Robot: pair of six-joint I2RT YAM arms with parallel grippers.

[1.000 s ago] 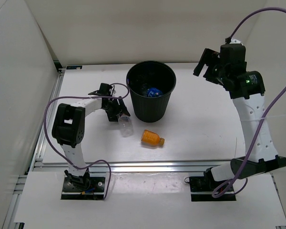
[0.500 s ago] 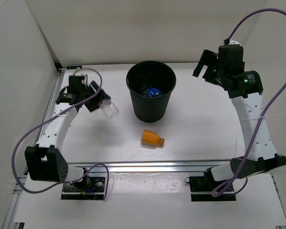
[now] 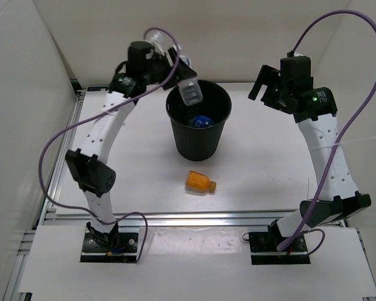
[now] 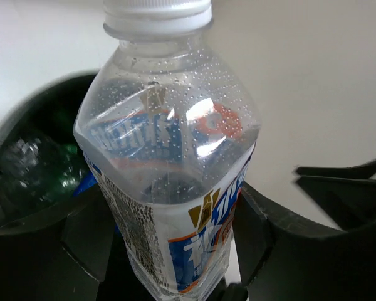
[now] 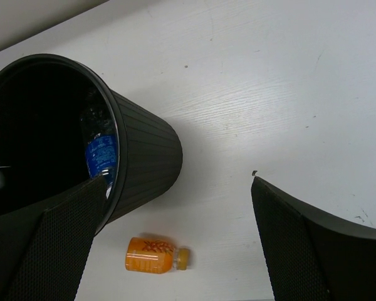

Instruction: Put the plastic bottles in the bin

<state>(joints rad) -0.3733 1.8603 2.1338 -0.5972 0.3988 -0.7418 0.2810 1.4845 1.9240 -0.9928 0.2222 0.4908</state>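
My left gripper [image 3: 187,88] is shut on the clear bottle with a white label [image 3: 190,94] and holds it above the back left rim of the black bin [image 3: 197,143]. In the left wrist view the white-capped bottle [image 4: 169,144] fills the space between my fingers, above the bin's rim [image 4: 53,93]. Inside the bin lie a green bottle [image 4: 66,179] and a blue-labelled bottle [image 5: 100,153]. The squat orange bottle [image 3: 200,182] lies on its side on the table in front of the bin, also in the right wrist view [image 5: 151,254]. My right gripper [image 3: 267,84] is open and empty, raised to the right of the bin [image 5: 144,157].
White walls enclose the table on the left, back and right. A metal rail [image 3: 194,218] runs along the near edge. Purple cables loop from both arms.
My left arm has carried the white-labelled bottle from the table left of the bin up and right to above the bin's rim. The right arm has barely moved.
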